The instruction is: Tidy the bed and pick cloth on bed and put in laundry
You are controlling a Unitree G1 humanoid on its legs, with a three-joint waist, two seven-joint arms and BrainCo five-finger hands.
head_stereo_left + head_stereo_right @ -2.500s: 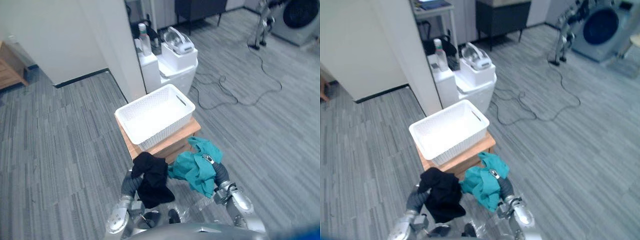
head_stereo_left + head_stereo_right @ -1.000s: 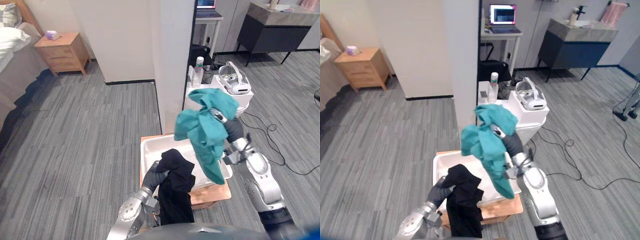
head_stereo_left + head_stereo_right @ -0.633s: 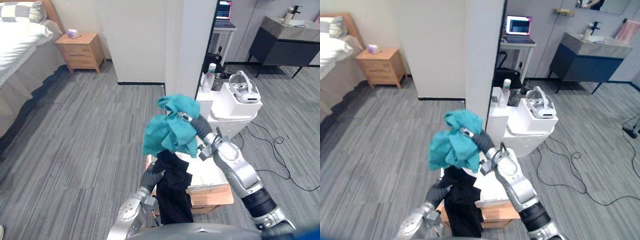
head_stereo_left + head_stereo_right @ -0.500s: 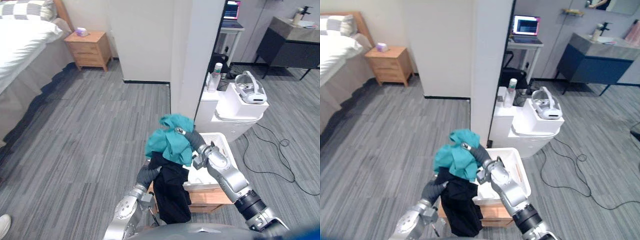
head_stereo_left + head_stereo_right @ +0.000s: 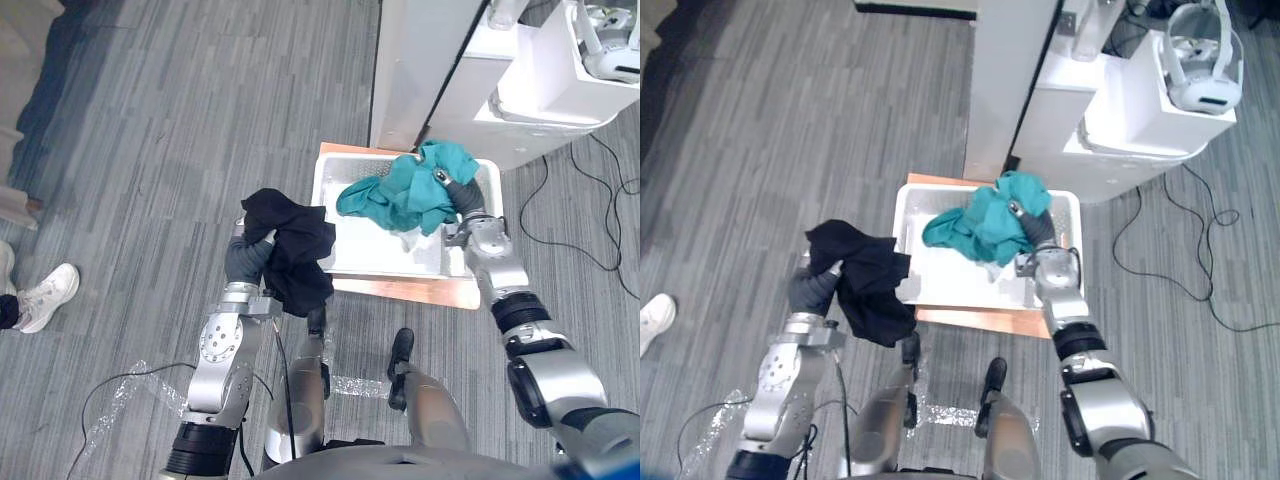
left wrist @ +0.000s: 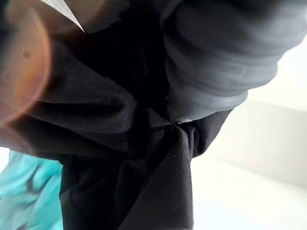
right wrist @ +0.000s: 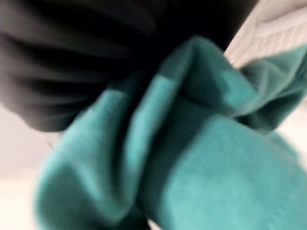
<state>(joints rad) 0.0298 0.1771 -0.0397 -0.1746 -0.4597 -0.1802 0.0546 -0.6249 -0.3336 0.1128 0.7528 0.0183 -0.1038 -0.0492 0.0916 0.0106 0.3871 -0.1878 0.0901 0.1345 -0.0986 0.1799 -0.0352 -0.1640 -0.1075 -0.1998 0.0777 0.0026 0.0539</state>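
Now that the robot's right hand (image 5: 462, 200) has come down from the air, it sits low over the far right corner of a white basket (image 5: 375, 250), buried in a bunched teal cloth (image 5: 395, 195). I cannot tell from either the head views or the right wrist view whether that hand is gripping the cloth or has let go. Half a second ago the teal cloth was held up above the basket; it now lies inside, spread across the back half and touching the basket's floor. By my judgement the first garment is as good as delivered, needing only a release and a lift away.

The basket rests on a low wooden stand (image 5: 400, 291) on grey striped carpet.

The robot's left hand (image 5: 245, 262) is raised just beside the basket's left wall, outside it. It is closed around a black cloth (image 5: 295, 250), which gathers tightly against the hand in the left wrist view and hangs free over the carpet, as it did before. This second garment is not yet over the basket, so it likely needs carrying rightward over the rim.

At the far left edge, a person's white shoe (image 5: 45, 292) stands on the carpet, well apart from the work
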